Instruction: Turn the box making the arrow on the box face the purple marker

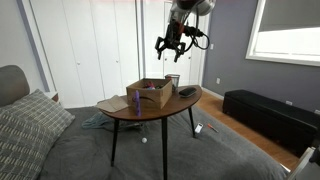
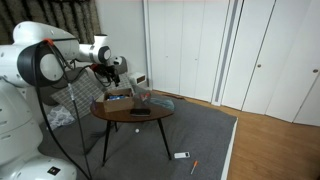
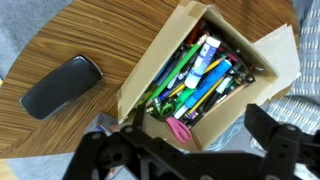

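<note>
"Brown cardboard, that is the box [image 1: 148,93], correct? Where is it for you?"

"Yes. I see it on the wooden worktop [image 1: 166,109], toward one end. In my wrist view the box [image 3: 150,75] is open at the top and crammed with pens [image 3: 200,75] of many colours."

"And the purple marker?"

"In an exterior view the purple marker [image 1: 135,101] stands upright just beside the box's near corner. I cannot pick it out for certain in the wrist view."

"What is your gripper doing?"

"My gripper [image 1: 170,47] hangs in the air above the box, well apart from it. The fingers are spread wide and hold nothing. From the wrist the gripper [image 3: 190,150] shows as dark shapes along the bottom edge, over the box's corner."

"Anything else up there?"

"One dark flat thing [image 3: 62,85] lies on the bare wood, near the box but not touching it. In an exterior view the same dark flat thing [image 1: 187,92] is on the far side of the box from the marker."

"Which way does the arrow point?"

"I cannot tell; I see no arrow clearly in any view."
</note>
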`<state>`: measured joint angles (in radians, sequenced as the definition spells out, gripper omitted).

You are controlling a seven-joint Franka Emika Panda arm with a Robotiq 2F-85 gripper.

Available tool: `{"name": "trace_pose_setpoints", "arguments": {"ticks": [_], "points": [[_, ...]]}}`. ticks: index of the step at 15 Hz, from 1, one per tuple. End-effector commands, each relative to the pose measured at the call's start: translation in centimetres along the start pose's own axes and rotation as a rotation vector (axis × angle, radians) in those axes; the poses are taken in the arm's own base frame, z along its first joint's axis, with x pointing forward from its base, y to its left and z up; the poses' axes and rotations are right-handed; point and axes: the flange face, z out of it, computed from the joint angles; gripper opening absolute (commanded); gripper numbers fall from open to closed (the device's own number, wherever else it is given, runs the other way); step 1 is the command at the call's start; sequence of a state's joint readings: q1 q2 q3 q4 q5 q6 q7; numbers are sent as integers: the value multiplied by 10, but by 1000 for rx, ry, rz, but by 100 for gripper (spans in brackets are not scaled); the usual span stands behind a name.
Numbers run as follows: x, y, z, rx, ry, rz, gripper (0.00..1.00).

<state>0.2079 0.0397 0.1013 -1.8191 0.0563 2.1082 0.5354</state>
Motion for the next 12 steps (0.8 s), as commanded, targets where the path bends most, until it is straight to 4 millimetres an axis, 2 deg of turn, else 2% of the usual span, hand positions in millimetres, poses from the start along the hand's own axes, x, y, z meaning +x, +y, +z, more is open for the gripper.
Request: {"name": "trace_pose_setpoints", "arguments": {"ticks": [1, 3, 9, 10, 11, 12], "points": [[5, 2, -22, -34, -99, -175, 100], [-1, 2, -31, -77, -150, -268, 100], [-52, -11, -46, -133, -241, -575, 100], [-55, -12, -45, -126, -234, -629, 100], [-40, -16, -39, -112, -235, -534, 100], [-44, -18, -41, -110, -236, -571, 100]]}}
